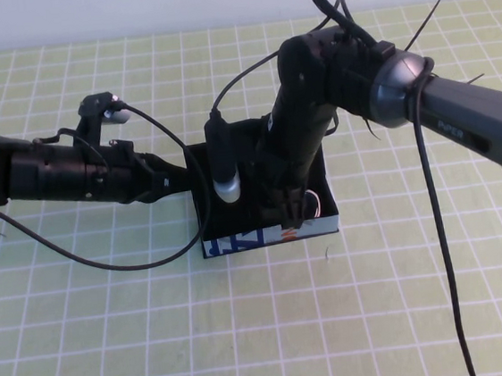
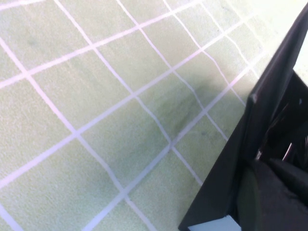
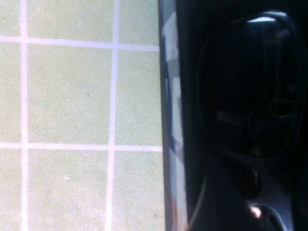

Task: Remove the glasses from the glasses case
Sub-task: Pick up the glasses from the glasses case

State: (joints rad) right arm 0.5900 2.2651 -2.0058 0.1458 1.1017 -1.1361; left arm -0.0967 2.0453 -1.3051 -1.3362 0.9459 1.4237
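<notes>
The glasses case (image 1: 265, 237) stands open at the middle of the mat, its white printed front strip facing me. My left gripper (image 1: 177, 181) is at the case's left wall; the left wrist view shows that black wall (image 2: 250, 134) with the gripper (image 2: 276, 192) close to it. My right gripper (image 1: 290, 213) reaches down inside the case near the front strip. The glasses (image 3: 245, 86) lie in the case, and one dark lens and the black frame show close up in the right wrist view, beside the strip (image 3: 171, 120). In the high view my right arm hides them.
The green gridded mat (image 1: 115, 346) covers the table all round the case. A black cable (image 1: 133, 265) from the left arm loops over the mat left of the case. A black and silver cylinder (image 1: 223, 168) hangs over the case's left half.
</notes>
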